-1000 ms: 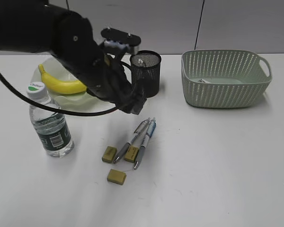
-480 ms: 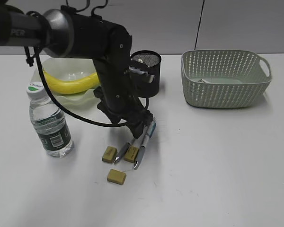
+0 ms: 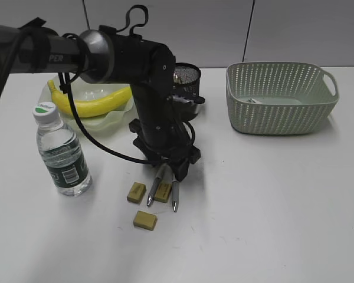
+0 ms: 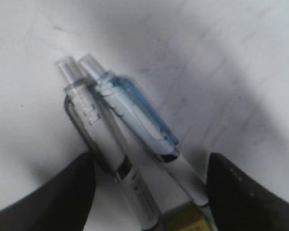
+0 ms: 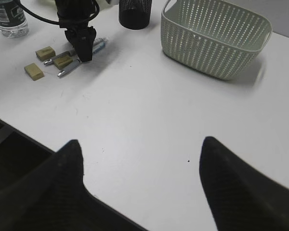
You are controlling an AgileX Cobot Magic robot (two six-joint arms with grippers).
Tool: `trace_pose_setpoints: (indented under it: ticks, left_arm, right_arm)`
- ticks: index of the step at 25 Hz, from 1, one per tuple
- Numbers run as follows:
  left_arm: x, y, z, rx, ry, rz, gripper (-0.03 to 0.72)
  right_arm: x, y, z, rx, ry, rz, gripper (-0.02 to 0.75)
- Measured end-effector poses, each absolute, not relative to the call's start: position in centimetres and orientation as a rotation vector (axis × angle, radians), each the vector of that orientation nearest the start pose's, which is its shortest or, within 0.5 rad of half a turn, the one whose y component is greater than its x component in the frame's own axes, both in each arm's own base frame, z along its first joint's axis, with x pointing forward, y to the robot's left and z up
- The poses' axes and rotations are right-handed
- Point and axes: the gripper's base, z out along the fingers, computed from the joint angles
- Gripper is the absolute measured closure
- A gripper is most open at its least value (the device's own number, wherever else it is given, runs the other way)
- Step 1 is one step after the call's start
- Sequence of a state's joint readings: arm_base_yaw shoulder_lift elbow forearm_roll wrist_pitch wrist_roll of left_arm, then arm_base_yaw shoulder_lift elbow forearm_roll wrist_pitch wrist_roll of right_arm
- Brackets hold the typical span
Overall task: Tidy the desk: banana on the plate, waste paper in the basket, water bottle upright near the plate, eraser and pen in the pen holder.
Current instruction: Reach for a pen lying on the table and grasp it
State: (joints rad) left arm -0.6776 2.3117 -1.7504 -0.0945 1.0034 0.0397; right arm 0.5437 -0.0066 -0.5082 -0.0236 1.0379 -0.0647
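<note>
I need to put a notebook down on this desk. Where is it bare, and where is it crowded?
Bare: the desk in front of the basket, right of the pens. Crowded: the left, around bottle, plate, erasers and left tool.

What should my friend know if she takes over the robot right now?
Left gripper: open, down over the two pens, one finger on each side, not gripping.
Right gripper: open, holding nothing, away from the work.
Done: banana on the plate; water bottle upright near it; a paper scrap lies in the basket.
Left: both pens and three erasers on the desk go into the pen holder.
</note>
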Motion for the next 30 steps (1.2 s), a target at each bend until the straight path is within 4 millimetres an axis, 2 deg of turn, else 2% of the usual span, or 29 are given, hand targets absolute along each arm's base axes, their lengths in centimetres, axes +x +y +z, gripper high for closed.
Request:
trace_pose_setpoints:
  ticks: [3,7,17,24,30]
  left_arm:
    - [35.5,-29.4,12.0,1.02,2.899,-0.151,0.18]
    - [35.7,-29.5,12.3,1.04,2.916,-0.127,0.2]
    - [36.9,-30.2,16.4,0.944,2.921,-0.13,0.204]
    - [36.9,-30.1,16.5,0.82,2.97,-0.116,0.205]
    - [37.0,-30.0,16.5,0.725,2.994,-0.096,0.245]
  right_arm:
    - [-0.4,-0.5,28.1,-0.603,1.925,0.278,0.147]
    - [-0.4,-0.5,28.1,-0.603,1.925,0.278,0.147]
    - [-0.4,-0.5,28.1,-0.603,1.925,0.278,0.147]
    - [-0.4,-0.5,28.1,-0.603,1.925,0.278,0.147]
    - [-0.4,-0.5,28.1,-0.603,1.925,0.278,0.147]
